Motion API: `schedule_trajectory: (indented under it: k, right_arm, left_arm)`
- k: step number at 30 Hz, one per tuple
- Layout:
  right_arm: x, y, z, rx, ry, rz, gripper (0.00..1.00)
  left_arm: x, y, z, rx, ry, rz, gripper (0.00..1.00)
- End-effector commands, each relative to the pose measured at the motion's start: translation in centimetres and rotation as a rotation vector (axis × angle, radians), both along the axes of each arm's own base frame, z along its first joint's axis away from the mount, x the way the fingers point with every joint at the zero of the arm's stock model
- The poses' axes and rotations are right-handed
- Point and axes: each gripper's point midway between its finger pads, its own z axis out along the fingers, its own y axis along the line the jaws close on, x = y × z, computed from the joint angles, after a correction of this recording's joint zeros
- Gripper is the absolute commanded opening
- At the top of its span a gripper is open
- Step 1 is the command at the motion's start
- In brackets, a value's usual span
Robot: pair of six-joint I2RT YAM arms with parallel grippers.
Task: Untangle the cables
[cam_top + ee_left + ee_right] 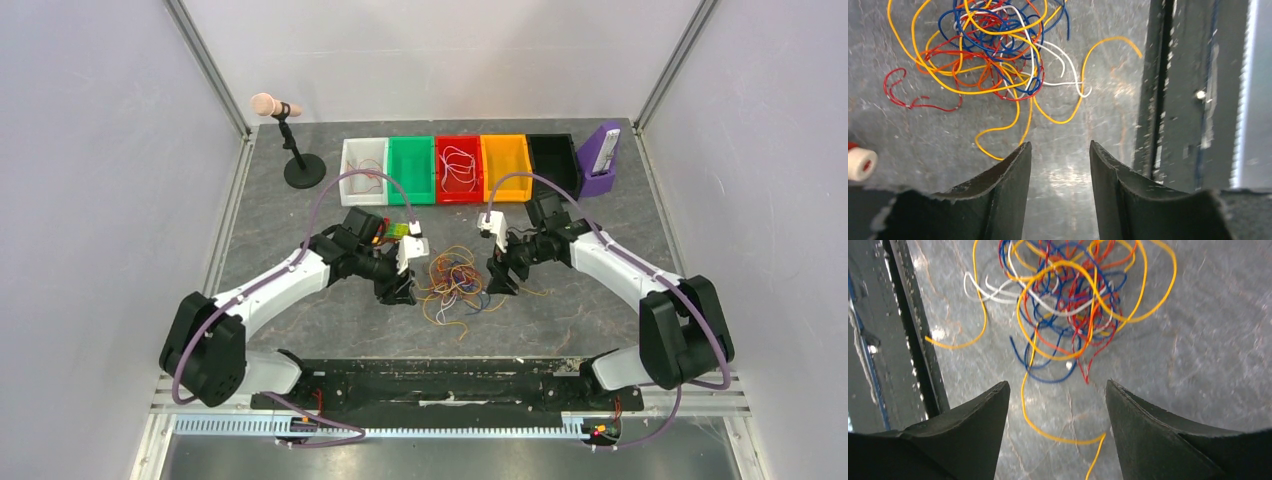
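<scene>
The cables [455, 282] lie in a loose tangle of orange, yellow, red, blue and white wires on the grey table between my two grippers. My left gripper [400, 290] sits just left of the heap. In the left wrist view it [1060, 145] is open with only bare table between its fingers, and the cables [993, 50] lie ahead of them. My right gripper [503, 280] is just right of the heap. It [1057, 384] stands open low over the table, where a yellow strand [1048, 432] trails from the cables [1073, 295] into the gap, untouched.
Along the back stand a white bin [362, 170], green bin [411, 168], red bin [459, 168], orange bin [505, 167] and black bin [553, 163], beside a purple holder [600, 160]. A microphone stand [300, 165] is back left. The black base rail [440, 378] runs along the near edge.
</scene>
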Motion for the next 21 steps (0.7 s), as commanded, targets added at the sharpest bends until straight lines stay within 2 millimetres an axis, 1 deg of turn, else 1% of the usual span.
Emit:
schedule_trajectory:
  k: [1,4,6,10,14,18,21]
  right_arm:
    - [2.5,3.1,1.5,0.107,-0.082,-0.024,0.73]
    - [2.8,3.9,1.0,0.112,-0.060,-0.019,0.73]
    - [3.0,4.2,0.5,0.109,-0.048,-0.018,0.73]
    - [3.2,4.8,-0.3,0.105,-0.013,-0.028,0.73]
    - [3.3,5.0,-0.8,0.096,0.024,-0.045,0.73]
    - [3.4,5.0,-1.0,0.095,0.029,-0.046,0.73]
    - [3.3,5.6,-0.9,0.111,0.043,-0.043,0.73]
  left_arm:
    - [1.9,-0.7,-1.6,-0.017,-0.327,-0.267,0.53]
    - [2.4,-1.2,-3.2,0.020,-0.375,-0.340,0.51]
    - [2.8,-1.7,-3.6,0.035,-0.408,-0.366,0.51]
    - [4.2,-2.7,-4.6,0.091,-0.461,-0.333,0.50]
    - [4.7,-2.3,-5.7,0.155,-0.486,-0.341,0.49]
    - [4.4,-1.3,-7.1,0.217,-0.516,-0.409,0.47]
    - [4.5,-1.5,-7.7,0.236,-0.550,-0.438,0.44]
